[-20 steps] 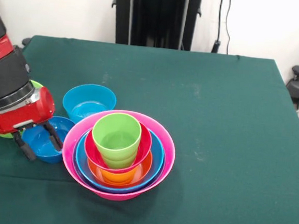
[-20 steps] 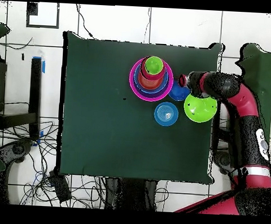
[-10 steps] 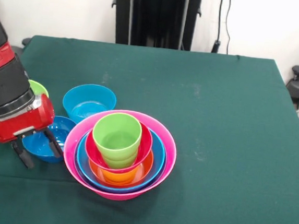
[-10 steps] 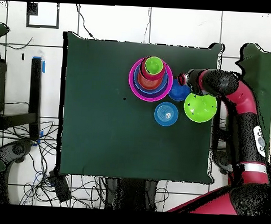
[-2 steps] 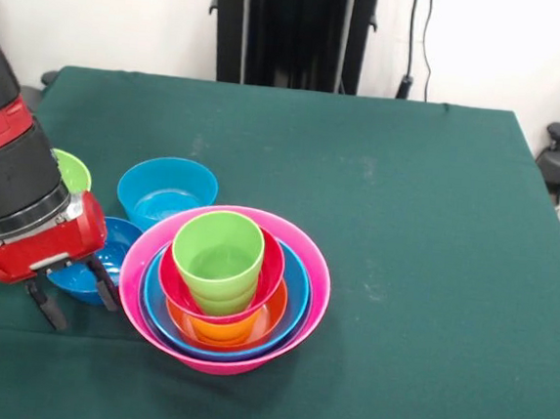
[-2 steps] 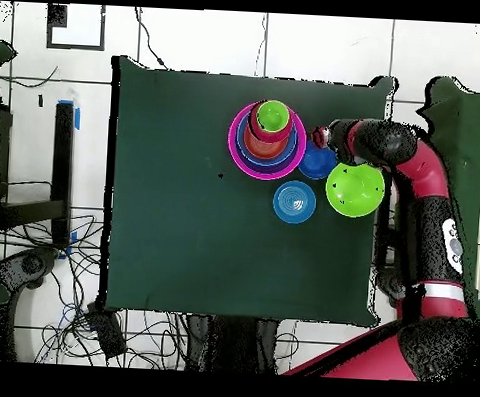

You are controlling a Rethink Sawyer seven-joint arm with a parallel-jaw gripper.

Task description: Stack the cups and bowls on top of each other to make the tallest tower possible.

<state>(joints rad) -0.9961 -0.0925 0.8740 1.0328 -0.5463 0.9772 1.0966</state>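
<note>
Front view: pincer [image 5: 72, 300], open and empty, has slid off the dark blue bowl [image 5: 99, 264] toward 6 o'clock; no grasp made. Tower [image 5: 224, 288] sits at the bowl's 3 o'clock.

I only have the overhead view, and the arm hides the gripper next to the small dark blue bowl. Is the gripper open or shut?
Observer: Open. In the front view the gripper has its fingers spread with nothing between them.
Operator: Is it inside the small blue bowl?
Observer: No. The fingertips hang just outside the small blue bowl, one of them between it and the pink bowl.
Operator: What holds the green cup?
Observer: The green cup stands mouth up in a red-pink bowl, with an orange piece under that.
</note>
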